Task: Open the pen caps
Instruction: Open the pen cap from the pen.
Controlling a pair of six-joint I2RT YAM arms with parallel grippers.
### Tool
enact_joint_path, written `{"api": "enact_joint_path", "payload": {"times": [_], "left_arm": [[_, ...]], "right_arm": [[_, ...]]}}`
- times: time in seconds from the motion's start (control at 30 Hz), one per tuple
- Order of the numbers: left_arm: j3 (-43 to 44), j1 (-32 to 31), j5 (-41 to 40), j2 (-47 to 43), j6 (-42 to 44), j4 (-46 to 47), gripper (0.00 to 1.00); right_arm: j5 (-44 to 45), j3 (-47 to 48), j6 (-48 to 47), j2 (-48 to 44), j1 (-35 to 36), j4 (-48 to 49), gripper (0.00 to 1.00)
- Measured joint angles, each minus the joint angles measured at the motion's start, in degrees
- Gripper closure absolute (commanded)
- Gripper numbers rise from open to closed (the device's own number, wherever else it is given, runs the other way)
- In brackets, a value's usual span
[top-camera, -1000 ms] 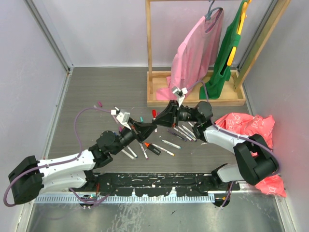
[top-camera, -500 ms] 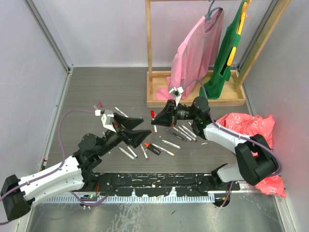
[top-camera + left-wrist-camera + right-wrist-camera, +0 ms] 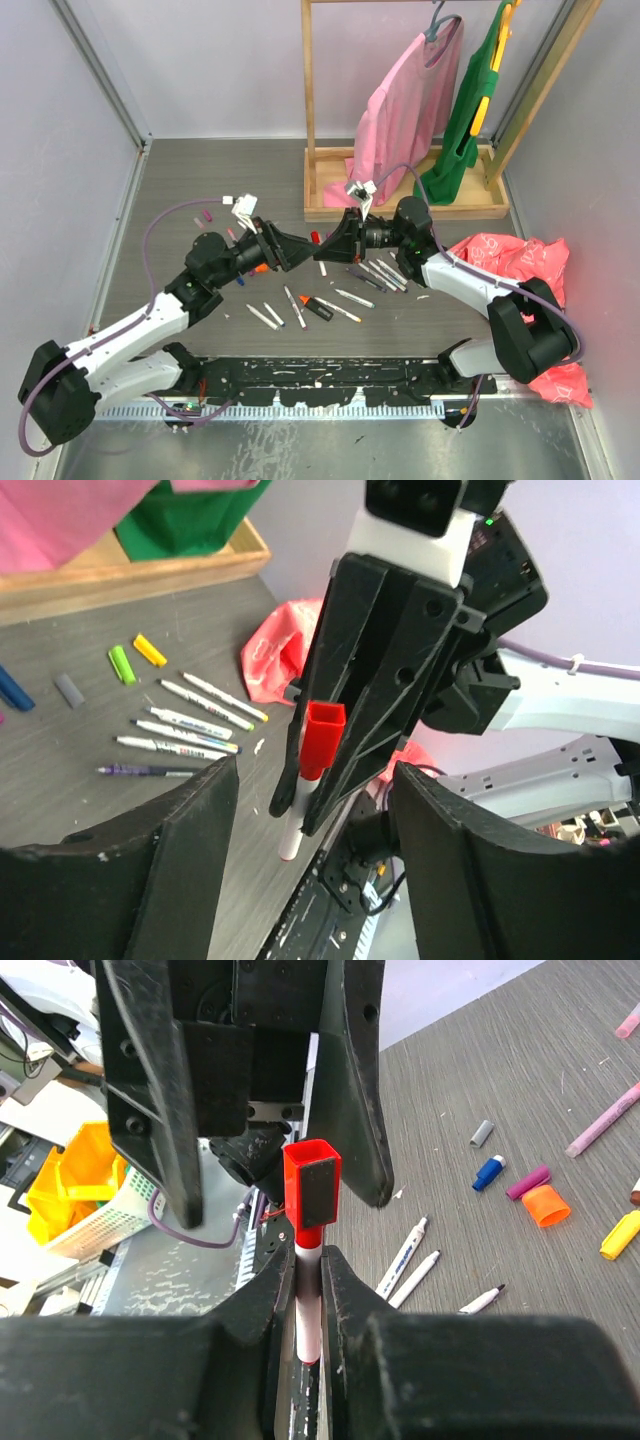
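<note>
My right gripper (image 3: pixel 309 1290) is shut on a white pen (image 3: pixel 309 1305) and holds it above the table with its red cap (image 3: pixel 311 1182) pointing to the back. The left gripper (image 3: pixel 315 850) is open, one finger to each side of the red cap (image 3: pixel 322 738), and neither finger touches it. From above, the two grippers (image 3: pixel 295 250) (image 3: pixel 335 245) face each other over the table's middle with the red cap (image 3: pixel 318 237) between them. Loose caps lie on the table: orange (image 3: pixel 545 1205), blue (image 3: pixel 488 1172), purple (image 3: pixel 528 1182), green (image 3: pixel 121 665), yellow (image 3: pixel 150 650).
Several uncapped pens (image 3: pixel 350 295) and an orange-and-black marker (image 3: pixel 315 307) lie under the grippers. A wooden rack (image 3: pixel 400 210) with pink (image 3: pixel 405 110) and green (image 3: pixel 470 110) garments stands behind. A red bag (image 3: pixel 510 260) lies at the right.
The left gripper opened, drew back to the left, then rose and came back to face the red cap. The right gripper shifted slightly with its pen.
</note>
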Motion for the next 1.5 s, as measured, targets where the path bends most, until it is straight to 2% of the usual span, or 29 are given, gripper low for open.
{"api": "enact_joint_path", "payload": {"times": [0.17, 0.5, 0.7, 0.87, 0.93, 1.07, 1.27, 1.4, 1.5], "left_arm": [[0.0, 0.0, 1.4, 2.3, -2.3, -0.2, 0.47], [0.4, 0.0, 0.2, 3.6, -3.8, 0.0, 0.52], [1.3, 0.0, 0.2, 5.8, -4.3, 1.1, 0.68], [1.8, 0.0, 0.8, 6.8, -4.7, 2.1, 0.93], [1.9, 0.0, 1.0, 7.0, -4.2, 2.2, 1.00], [1.9, 0.1, 1.3, 7.3, -2.9, 2.1, 1.00], [1.8, 0.2, 0.9, 7.2, -3.0, 2.8, 1.00], [1.5, 0.2, -0.1, 6.5, -3.0, 3.7, 1.00], [0.9, 0.2, -1.2, 5.2, -2.6, 3.9, 1.00]], "right_arm": [[0.0, 0.0, -0.4, 0.0, 0.0, -1.0, 0.99], [0.0, 0.2, -1.5, 0.0, 0.4, -2.6, 0.99], [0.2, 0.6, -2.3, 0.0, 0.8, -4.2, 0.99], [0.6, 0.8, -3.0, 0.0, 0.8, -5.5, 0.98], [0.8, 1.1, -3.0, 0.0, 0.8, -6.1, 0.93], [1.2, 1.3, -3.0, 0.0, 0.8, -7.5, 0.75], [1.1, 1.5, -3.5, 0.0, 1.3, -7.6, 0.69], [1.2, 1.5, -3.9, 0.0, 2.1, -7.6, 0.70], [1.1, 1.8, -4.6, 0.3, 2.9, -8.4, 0.86]]}}
